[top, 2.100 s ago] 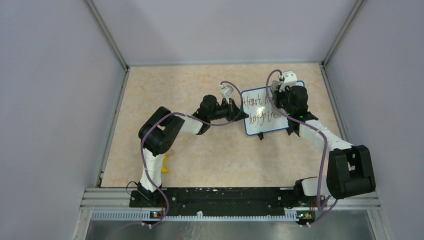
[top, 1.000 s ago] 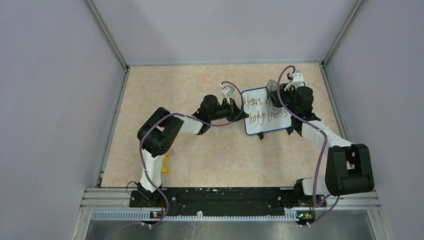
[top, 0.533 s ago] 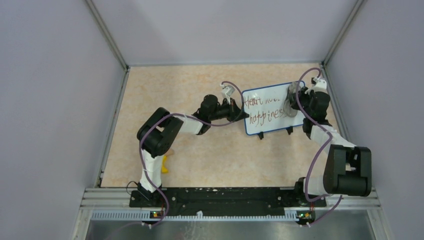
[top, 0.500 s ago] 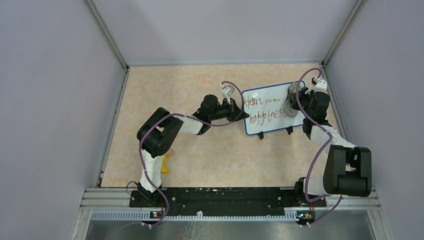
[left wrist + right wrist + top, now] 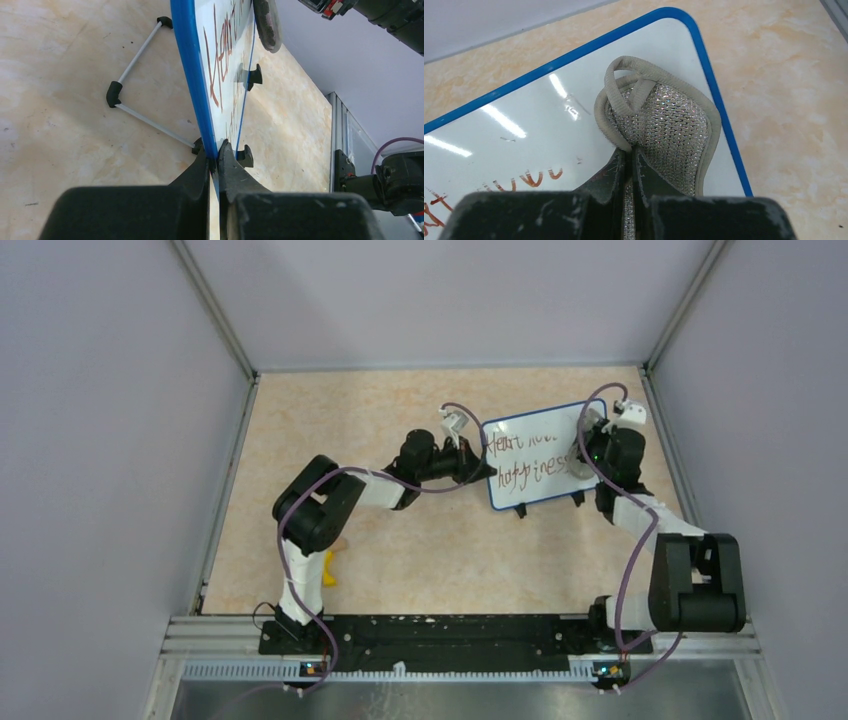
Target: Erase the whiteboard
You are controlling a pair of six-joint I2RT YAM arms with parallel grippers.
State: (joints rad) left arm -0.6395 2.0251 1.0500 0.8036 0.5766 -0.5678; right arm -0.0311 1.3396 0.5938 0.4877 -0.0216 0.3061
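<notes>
A small blue-framed whiteboard (image 5: 535, 452) stands tilted on black feet at the far right of the table, with red-brown writing on it; the upper right of its face is wiped. My left gripper (image 5: 487, 471) is shut on its left edge (image 5: 202, 105). My right gripper (image 5: 630, 159) is shut on a grey sparkly scrub pad (image 5: 666, 130), pressed flat on the board's top right corner (image 5: 574, 100). In the top view the pad (image 5: 586, 430) sits near the board's right edge.
A yellow object (image 5: 329, 568) lies on the table beside the left arm's base. Grey walls enclose the beige tabletop (image 5: 330, 440). The board's wire stand (image 5: 137, 85) rests on the table behind it.
My right gripper has swept the pad from the board's middle to its right edge. Part of the upper writing has been wiped. The left arm has held still.
</notes>
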